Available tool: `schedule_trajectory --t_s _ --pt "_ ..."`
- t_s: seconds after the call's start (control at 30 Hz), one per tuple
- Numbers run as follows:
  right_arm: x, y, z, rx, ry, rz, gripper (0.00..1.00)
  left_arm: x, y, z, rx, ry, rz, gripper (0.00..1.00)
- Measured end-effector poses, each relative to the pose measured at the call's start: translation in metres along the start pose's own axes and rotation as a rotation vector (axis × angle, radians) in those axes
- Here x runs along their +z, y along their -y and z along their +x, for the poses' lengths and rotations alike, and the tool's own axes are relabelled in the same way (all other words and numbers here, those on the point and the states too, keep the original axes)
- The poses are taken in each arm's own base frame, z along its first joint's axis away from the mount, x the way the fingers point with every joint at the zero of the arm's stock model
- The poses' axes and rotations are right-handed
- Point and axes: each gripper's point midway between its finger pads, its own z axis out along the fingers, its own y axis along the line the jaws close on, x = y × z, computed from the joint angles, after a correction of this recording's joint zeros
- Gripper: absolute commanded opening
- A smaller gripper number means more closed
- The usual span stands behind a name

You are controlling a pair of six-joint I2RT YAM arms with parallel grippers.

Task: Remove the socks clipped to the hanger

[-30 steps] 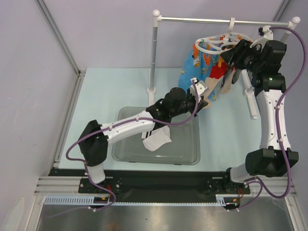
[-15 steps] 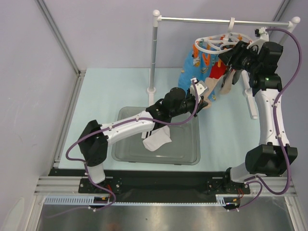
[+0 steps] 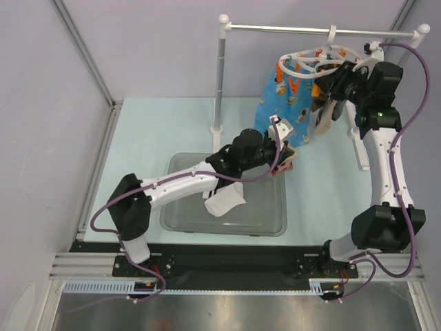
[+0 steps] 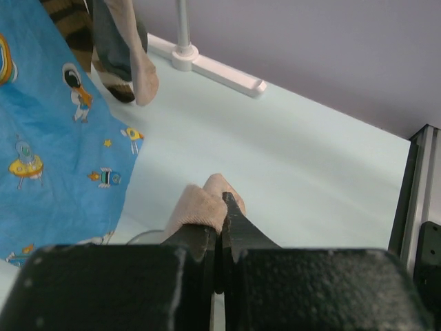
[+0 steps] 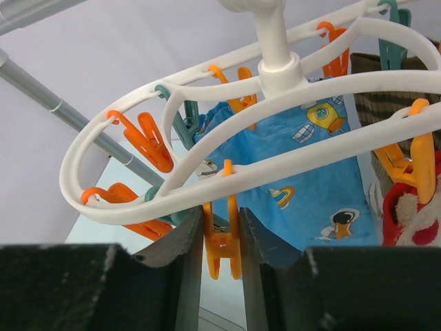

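Pale green counter (image 3: 158,131) across the middle of the top view. White-and-metal rail stand (image 3: 289,29) along the upper right, with the hanger (image 3: 303,61) hooked on its bar. Grey tray (image 3: 262,207) at lower centre, holding one white sock (image 3: 225,200).

Seen from below in the right wrist view: hanger ring and hub (image 5: 274,41), with orange and teal pegs dangling round the rim.

Hanging under the hanger, right of centre in the top view: large blue cloth (image 3: 282,103) with cartoon prints, filling the left edge of the left wrist view (image 4: 48,158). Beside it, at upper left of that view, a brown-striped sock (image 4: 69,21) and a grey-beige sock (image 4: 134,62). At the right edge of the right wrist view, a red-and-white sock (image 5: 406,214), clipped.

Left pincer (image 4: 222,217): together, clamped on the tip of a beige sock (image 4: 200,207), well above the counter beside the blue cloth.

Right pincer (image 5: 222,241): raised to the hanger rim, closed in against both sides of one orange peg (image 5: 222,255).
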Motion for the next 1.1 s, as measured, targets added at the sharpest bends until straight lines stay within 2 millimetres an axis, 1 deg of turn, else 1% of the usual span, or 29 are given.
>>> schedule_trajectory --t_s 0.03,0.07,0.1,0.13,0.17,0.2,0.23,0.27,0.3,0.37,0.4,0.47,0.5,0.53,0.57,0.67,0.7,0.73,0.8,0.87,0.97,1.0,1.1 --pt "0.0 0.0 0.0 0.002 0.001 0.0 0.04 -0.002 -0.001 0.003 -0.003 -0.008 -0.006 0.0" --pt "0.001 0.001 0.001 0.005 0.0 0.001 0.11 -0.005 -0.002 0.006 -0.009 -0.015 -0.014 0.0" --pt "0.001 0.001 0.002 0.008 0.0 0.001 0.15 -0.009 -0.003 0.01 -0.012 -0.025 -0.023 0.0" --pt "0.001 0.001 0.002 0.01 -0.001 0.002 0.26 -0.014 -0.004 0.014 -0.017 -0.037 -0.032 0.0" --pt "0.001 0.001 0.002 0.013 0.0 0.004 0.31 -0.019 -0.006 0.018 -0.023 -0.05 -0.045 0.0" --pt "0.001 0.002 0.002 0.016 0.001 0.007 0.35 -0.026 -0.007 0.022 -0.028 -0.068 -0.057 0.0" --pt "0.0 0.002 0.002 0.018 0.002 0.012 0.43 -0.035 -0.008 0.027 -0.032 -0.089 -0.067 0.0" --pt "-0.001 0.003 0.002 0.02 0.005 0.018 0.47 -0.043 -0.011 0.028 -0.037 -0.099 -0.089 0.0" --pt "-0.003 0.004 0.004 0.021 0.005 0.027 0.55 -0.055 -0.014 0.031 -0.044 -0.118 -0.112 0.0" --pt "-0.008 0.006 0.01 0.032 0.0 0.045 0.61 -0.076 -0.019 0.034 -0.063 -0.144 -0.139 0.0" --pt "-0.011 0.006 0.014 0.037 -0.006 0.052 0.66 -0.087 -0.021 0.035 -0.072 -0.157 -0.154 0.0" --pt "-0.016 0.007 0.02 0.047 -0.012 0.064 0.7 -0.109 -0.029 0.038 -0.09 -0.18 -0.188 0.0" --pt "-0.018 0.007 0.023 0.053 -0.015 0.07 0.73 -0.119 -0.032 0.041 -0.098 -0.193 -0.206 0.0" --pt "-0.021 0.008 0.027 0.061 -0.017 0.078 0.78 -0.128 -0.036 0.044 -0.107 -0.207 -0.227 0.0" --pt "-0.023 0.009 0.031 0.067 -0.021 0.086 0.79 -0.135 -0.038 0.047 -0.116 -0.22 -0.242 0.02" --pt "-0.034 0.017 0.05 0.083 -0.037 0.128 0.82 -0.155 -0.047 0.062 -0.144 -0.28 -0.297 0.27" --pt "-0.036 0.021 0.055 0.087 -0.039 0.147 0.85 -0.159 -0.05 0.067 -0.153 -0.303 -0.314 0.48" --pt "-0.039 0.023 0.06 0.092 -0.044 0.159 0.86 -0.163 -0.051 0.072 -0.161 -0.325 -0.329 0.6" --pt "-0.042 0.03 0.071 0.102 -0.056 0.19 0.89 -0.17 -0.055 0.081 -0.184 -0.36 -0.359 0.78" --pt "-0.043 0.038 0.082 0.111 -0.068 0.218 0.9 -0.177 -0.058 0.086 -0.2 -0.385 -0.388 0.86" --pt "-0.043 0.052 0.102 0.127 -0.096 0.263 0.91 -0.187 -0.062 0.084 -0.205 -0.389 -0.42 0.89" --pt "-0.043 0.058 0.11 0.133 -0.106 0.281 0.9 -0.19 -0.062 0.081 -0.204 -0.384 -0.427 0.9" --pt "-0.044 0.071 0.124 0.137 -0.118 0.326 0.89 -0.199 -0.062 0.072 -0.202 -0.361 -0.433 0.91"
